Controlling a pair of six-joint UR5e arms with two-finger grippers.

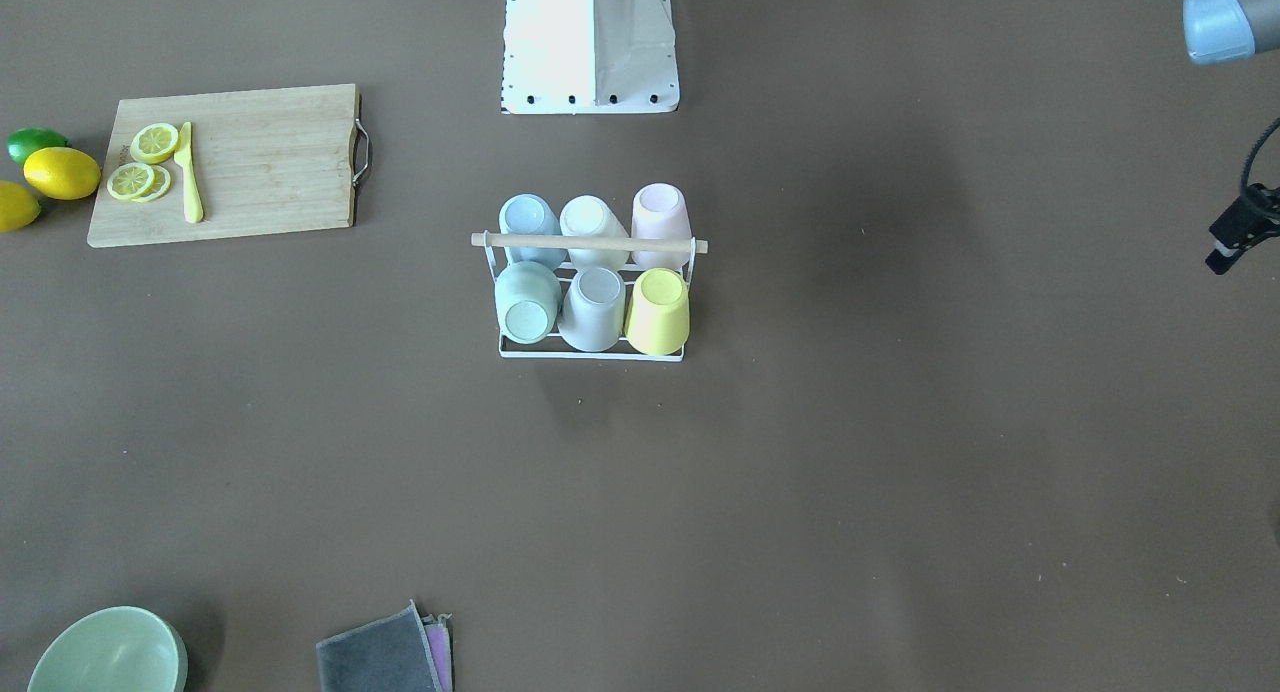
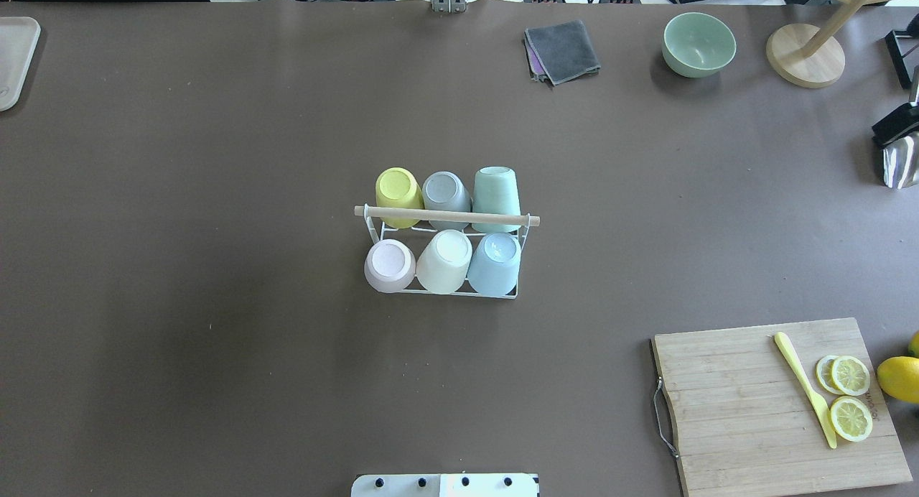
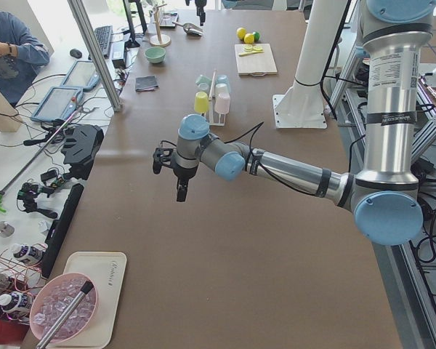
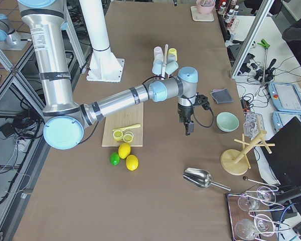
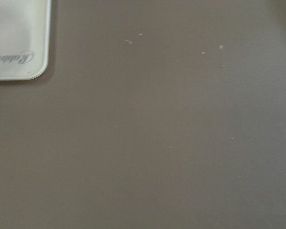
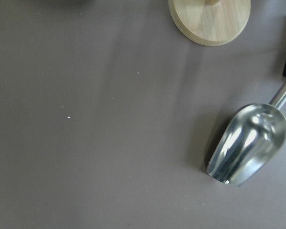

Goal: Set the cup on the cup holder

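Wooden board [image 2: 754, 403], grey cloth [image 2: 563, 48], green bowl [image 2: 698, 24], well apart from cup holder [image 2: 445, 216]

The white wire cup holder [image 2: 441, 267] stands mid-table, six upturned cups [image 2: 399, 194] filling it.

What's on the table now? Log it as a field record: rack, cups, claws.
rack: white wire cup holder with light wooden dowel handle, mid-table
cups: six, all upside down on the rack
row nearer robot: pink cup, cream cup, light blue cup
far row: yellow cup, grey cup, mint green cup
left claw: away from rack; open or shut unclear
right claw: away from rack, near shiny metal scoop; open or shut unclear
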